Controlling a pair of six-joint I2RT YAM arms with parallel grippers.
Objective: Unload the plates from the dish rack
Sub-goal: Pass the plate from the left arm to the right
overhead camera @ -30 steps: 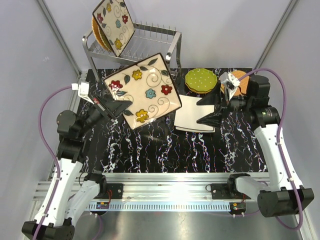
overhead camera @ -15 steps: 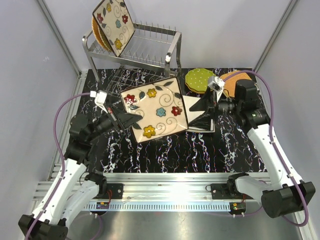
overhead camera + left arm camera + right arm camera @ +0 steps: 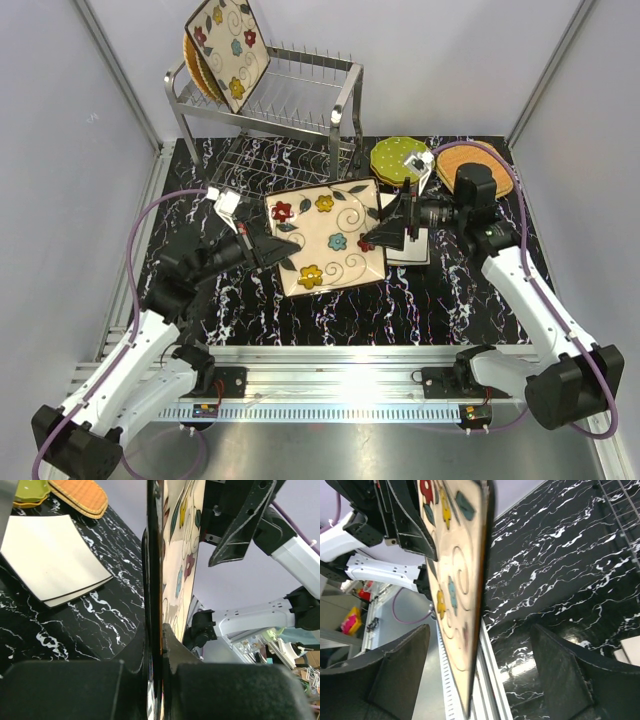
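Above table (image 3: 450, 300) centre: square flowered plate (image 3: 328, 238), left edge clamped in my left gripper (image 3: 275, 250); my right gripper (image 3: 378, 238) gapes around its right edge, not gripping. Risk: left releasing before right closes, so the plate drops.

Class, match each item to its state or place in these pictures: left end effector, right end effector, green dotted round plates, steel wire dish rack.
Column one:
A. left end effector
B. right end effector
C. green dotted round plates
D. shiny steel wire dish rack

Column two:
1. has the standing square cream flowered plate in its top tier
2. resting on the black marbled table
3. shut on the held square cream flowered plate
4. open, fingers either side of the held plate's edge

Pairs: A-3, B-4, C-2, D-1.
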